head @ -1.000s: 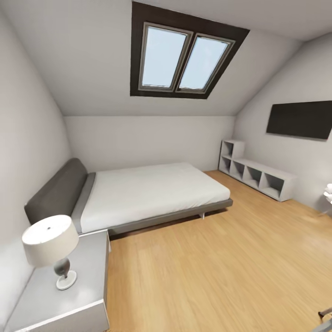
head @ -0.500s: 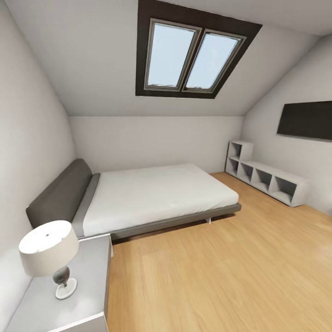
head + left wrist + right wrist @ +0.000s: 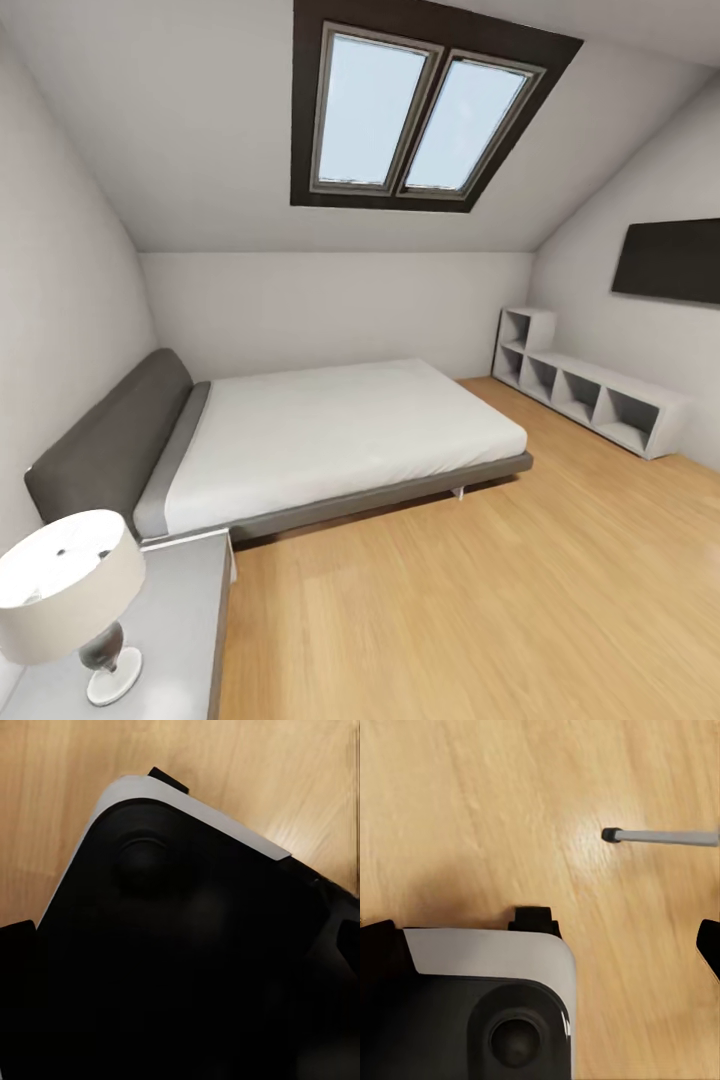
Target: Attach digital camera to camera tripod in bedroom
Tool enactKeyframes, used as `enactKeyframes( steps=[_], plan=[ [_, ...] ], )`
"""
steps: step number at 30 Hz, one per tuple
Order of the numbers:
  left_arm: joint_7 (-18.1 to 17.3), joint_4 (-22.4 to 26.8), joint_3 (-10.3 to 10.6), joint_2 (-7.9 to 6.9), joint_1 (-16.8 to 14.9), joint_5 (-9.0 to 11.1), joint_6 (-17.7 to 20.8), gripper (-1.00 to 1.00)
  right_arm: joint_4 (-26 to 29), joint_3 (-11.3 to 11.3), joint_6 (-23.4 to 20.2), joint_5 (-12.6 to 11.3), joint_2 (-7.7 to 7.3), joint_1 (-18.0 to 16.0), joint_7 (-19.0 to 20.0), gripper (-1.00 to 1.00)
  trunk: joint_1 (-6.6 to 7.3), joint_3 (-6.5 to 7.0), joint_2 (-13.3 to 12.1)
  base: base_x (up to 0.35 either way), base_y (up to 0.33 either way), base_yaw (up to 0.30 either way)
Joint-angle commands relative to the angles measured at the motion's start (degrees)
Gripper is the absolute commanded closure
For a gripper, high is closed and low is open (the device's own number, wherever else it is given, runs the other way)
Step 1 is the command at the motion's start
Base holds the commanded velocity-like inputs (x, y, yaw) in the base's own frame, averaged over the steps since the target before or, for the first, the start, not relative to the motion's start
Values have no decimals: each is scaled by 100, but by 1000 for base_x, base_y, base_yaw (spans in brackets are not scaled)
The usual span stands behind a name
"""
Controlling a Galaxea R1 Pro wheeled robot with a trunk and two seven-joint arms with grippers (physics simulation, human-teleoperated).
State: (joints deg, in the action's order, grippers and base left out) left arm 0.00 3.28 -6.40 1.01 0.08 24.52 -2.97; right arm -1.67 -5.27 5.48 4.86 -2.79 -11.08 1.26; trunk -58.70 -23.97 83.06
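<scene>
I am in the bedroom, looking across at the grey low bed (image 3: 330,440), which I use as my landmark. Above the bed sits a dark-framed skylight (image 3: 420,110) in the sloped ceiling. Beside its headboard end, nearest me, stands a grey nightstand (image 3: 175,640) carrying a lamp (image 3: 65,600) with a white shade. Beyond the foot of the bed, against the far side wall, runs a row of white cube shelves (image 3: 590,395), and over those hangs a dark flat panel (image 3: 668,262). Light wood floor (image 3: 480,600) stretches between the bed and me.

From my head camera I see neither the digital camera nor a whole tripod anywhere around the bed. My right wrist camera looks down at the floor past the robot's own dark, white-edged base (image 3: 487,1012), and there a thin silver rod with a black tip (image 3: 660,836) lies over the boards; I judge it may be a leg of the camera tripod, but I cannot be sure. My left wrist camera gives me the same base (image 3: 187,945) over wood.

The dark fingertips of each claw come into sight at the edges of its wrist view, so I can tell that both are spread and pinching nothing.

As I read it, the task is barely begun: I have reached the room, but finding the camera, picking it up and mounting it all remain.
</scene>
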Motion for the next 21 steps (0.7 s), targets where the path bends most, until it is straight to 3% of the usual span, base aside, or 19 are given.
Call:
enactKeyframes(
  steps=[1, 13, 21],
  plan=[
    [0, 6, -45, 3, 1, -19, -9, -100, -18, -50, 36, 50, -3, -8, 12, -100, -3, -5, 3, 323, 0, 0],
    [0, 16, -45, 3, 1, -33, -10, -100, -18, -58, 65, 42, -3, -6, -9, -100, -3, -5, 3, 311, 0, -18],
    [0, 22, -45, -2, 1, -31, -18, -100, -18, -61, 67, 41, -3, -8, -14, -100, -3, -5, 3, 81, 0, -32]
  ],
)
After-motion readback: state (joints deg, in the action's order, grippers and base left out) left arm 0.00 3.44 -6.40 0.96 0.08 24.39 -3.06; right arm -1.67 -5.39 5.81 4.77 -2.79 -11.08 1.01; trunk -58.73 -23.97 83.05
